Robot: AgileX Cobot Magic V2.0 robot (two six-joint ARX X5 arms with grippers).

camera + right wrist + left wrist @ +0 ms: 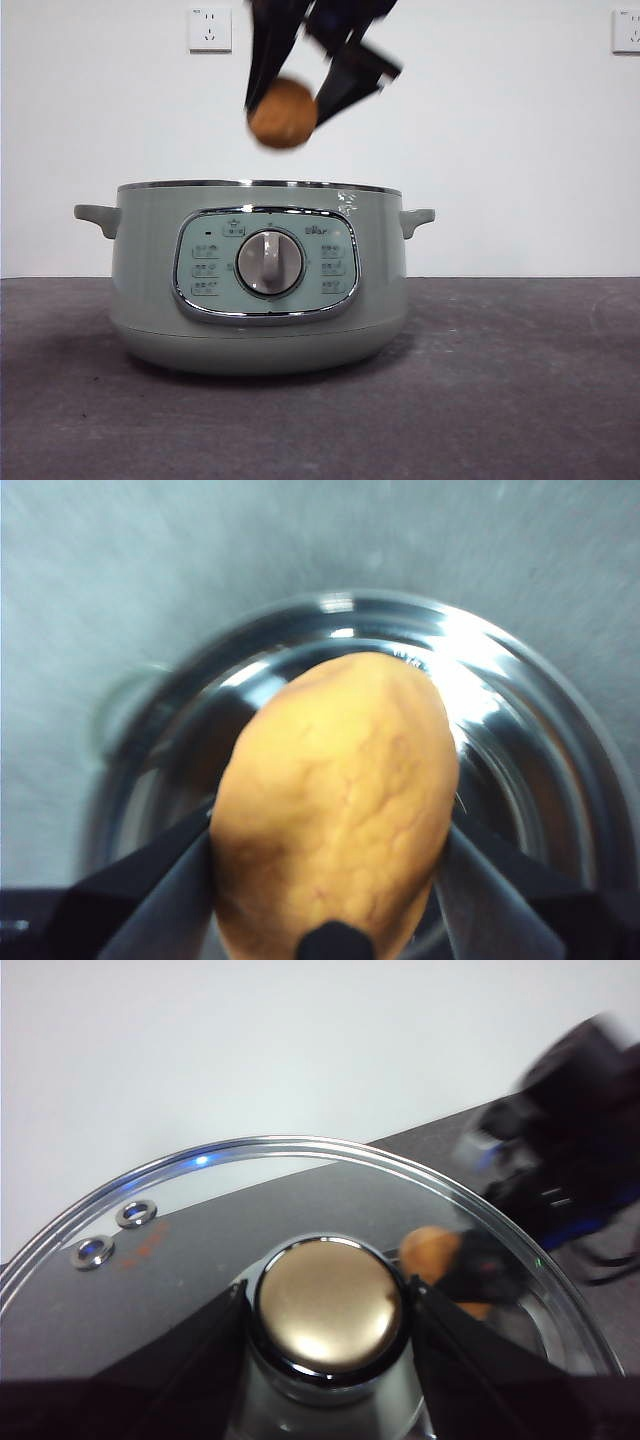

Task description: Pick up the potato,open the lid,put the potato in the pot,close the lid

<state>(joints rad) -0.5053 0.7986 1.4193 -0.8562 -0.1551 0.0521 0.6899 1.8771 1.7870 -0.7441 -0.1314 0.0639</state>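
Observation:
The sage-green pot (258,290) stands uncovered on the table, its steel rim bare. Above its opening hangs the orange-brown potato (283,113), with my right gripper (298,100) shut on it. In the right wrist view the potato (335,805) fills the space between the jaws, and the pot's shiny steel inside (520,740) lies right below. My left gripper (328,1325) is shut on the knob (328,1305) of the glass lid (190,1210), which it holds up off the pot. Through the glass the potato (432,1250) and the right arm (570,1130) show.
A dark grey tabletop (520,380) spreads around the pot. A white wall with two sockets (210,28) stands behind. The pot's side handles (98,216) stick out left and right, and a dial (269,262) sits on the front panel.

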